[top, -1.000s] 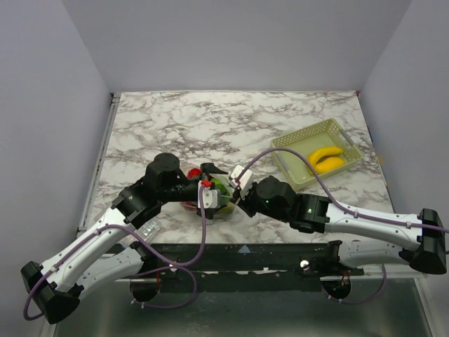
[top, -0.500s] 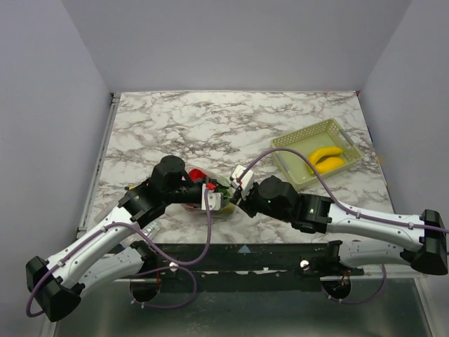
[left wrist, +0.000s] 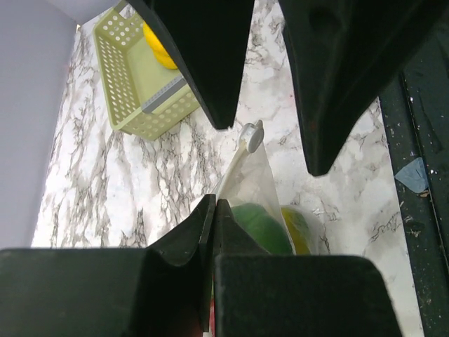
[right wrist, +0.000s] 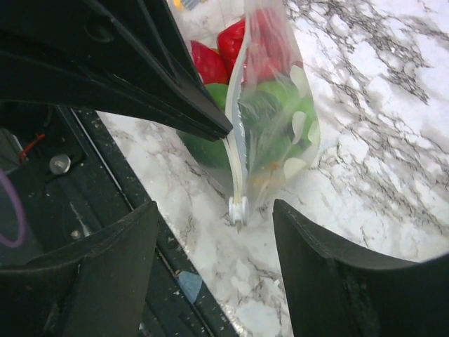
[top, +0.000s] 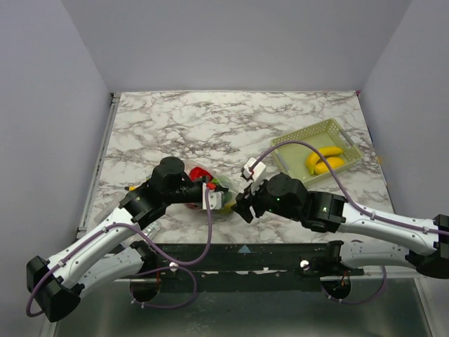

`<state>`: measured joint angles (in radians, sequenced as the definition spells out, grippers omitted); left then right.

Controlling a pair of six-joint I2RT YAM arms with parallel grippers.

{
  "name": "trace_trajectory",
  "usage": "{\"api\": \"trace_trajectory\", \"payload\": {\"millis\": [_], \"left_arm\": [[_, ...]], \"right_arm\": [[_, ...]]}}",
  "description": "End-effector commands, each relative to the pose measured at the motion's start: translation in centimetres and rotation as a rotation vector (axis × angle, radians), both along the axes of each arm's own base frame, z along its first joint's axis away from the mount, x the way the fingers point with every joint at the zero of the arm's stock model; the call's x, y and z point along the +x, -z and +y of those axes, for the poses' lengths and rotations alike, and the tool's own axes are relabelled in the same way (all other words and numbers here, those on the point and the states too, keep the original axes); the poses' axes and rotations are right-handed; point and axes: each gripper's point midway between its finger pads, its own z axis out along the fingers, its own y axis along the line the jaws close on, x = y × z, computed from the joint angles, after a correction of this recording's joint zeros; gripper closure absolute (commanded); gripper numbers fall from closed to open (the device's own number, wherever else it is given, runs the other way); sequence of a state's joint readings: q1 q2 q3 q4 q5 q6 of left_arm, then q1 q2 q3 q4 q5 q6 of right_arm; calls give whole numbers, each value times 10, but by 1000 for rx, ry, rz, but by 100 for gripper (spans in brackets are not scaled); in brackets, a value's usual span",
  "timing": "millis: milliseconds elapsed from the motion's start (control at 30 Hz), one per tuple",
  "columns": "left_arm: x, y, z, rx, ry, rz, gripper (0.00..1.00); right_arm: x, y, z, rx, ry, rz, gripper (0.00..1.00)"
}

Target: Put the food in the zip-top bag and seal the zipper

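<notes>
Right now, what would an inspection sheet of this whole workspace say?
Surface: white, grey-veined marble tabletop.
Job's things: clear plastic zip-top bag holding red, green and yellow toy food; pale zipper strip with its slider at the right gripper's end.
Clutter: pale green perforated plastic basket holding yellow toy bananas.
Grippers: left gripper shut on the bag's zipper edge; right gripper open, facing the slider, not touching it.
Cables: purple cables along both arms.
Surroundings: plain grey walls; dark frame below the table's near edge.

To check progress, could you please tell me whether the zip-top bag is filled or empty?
Filled: in the right wrist view, red and green food shows through the clear wall of the zip-top bag.
</notes>
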<state>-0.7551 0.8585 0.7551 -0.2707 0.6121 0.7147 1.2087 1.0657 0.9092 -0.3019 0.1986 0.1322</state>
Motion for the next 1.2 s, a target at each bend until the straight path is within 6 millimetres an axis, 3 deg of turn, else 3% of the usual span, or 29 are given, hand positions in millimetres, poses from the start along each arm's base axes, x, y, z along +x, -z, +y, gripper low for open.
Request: {"api": "trace_trajectory", "payload": {"millis": [0, 167, 300, 600, 800, 1067, 1167], "left_arm": [[-4, -7, -4, -19, 31, -1, 100], [-7, -9, -5, -10, 36, 26, 100], [-9, -11, -5, -8, 46, 41, 100], [-11, -11, -6, 5, 52, 69, 100], [-13, -13, -6, 5, 62, 74, 100], [-16, -16, -8, -5, 80, 89, 100], [-18, -18, -8, -16, 87, 84, 100]], "right_arm": [[-1, -22, -25, 35, 137, 84, 32], [-9, -27, -27, 26, 118, 128, 54], [-15, -20, -23, -8, 71, 136, 58], [2, -15, -21, -83, 84, 50, 56], [18, -13, -34, -146, 177, -1, 47], [18, -8, 5, -26, 44, -75, 43], [24, 2, 9, -50, 57, -98, 54]]}}
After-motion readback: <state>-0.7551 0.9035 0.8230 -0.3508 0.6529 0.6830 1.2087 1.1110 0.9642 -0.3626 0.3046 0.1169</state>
